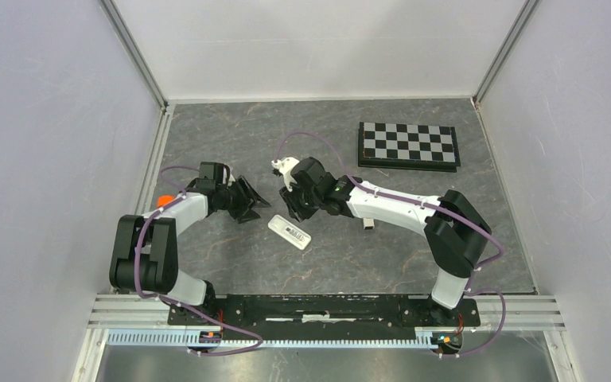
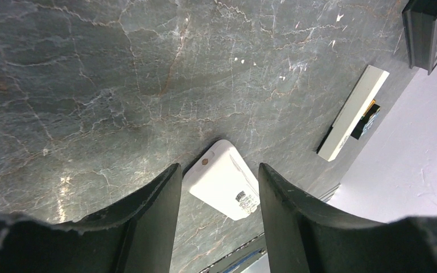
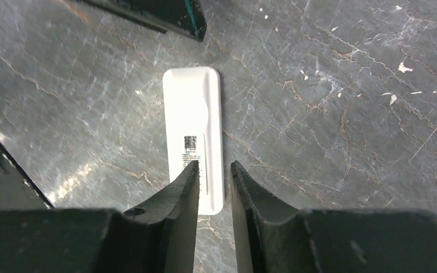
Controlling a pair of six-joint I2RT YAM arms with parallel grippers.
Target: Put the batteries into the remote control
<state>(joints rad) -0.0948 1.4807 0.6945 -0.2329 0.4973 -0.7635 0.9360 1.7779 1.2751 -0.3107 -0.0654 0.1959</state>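
Looking down from the top, we've got the remote [image 1: 289, 231] lying flat on the grey marbled table [image 1: 231, 135], pretty much in the middle, angled a bit, right between the two arms. It's back side up: the right wrist view shows a small barcode label on it and no screen or buttons.

The left gripper [image 1: 248, 205] sits just left of the remote with its fingers spread wide. In its own wrist view the remote shows up in the gap past the fingertips [image 2: 173, 170], so nothing's held there, and we don't see it touching.

The right gripper [image 1: 293, 211] is just behind the remote. From its wrist cam the two fingers [image 3: 190, 170] are almost together, with just a thin gap left. One finger overlaps the remote and the remote's long edge shows in that gap. We can't tell whether the tips are touching it or just hovering nearby.

Off to the right, the left wrist view catches a long slim white bar [image 2: 350, 114] on the table, well apart from the remote. There's a small dark bit with blue and orange on it [image 2: 369, 116] right against the bar's side. It's too small for us to say whether that's the batteries. A checkerboard [image 1: 407, 145] lies flat at the far right of the table.
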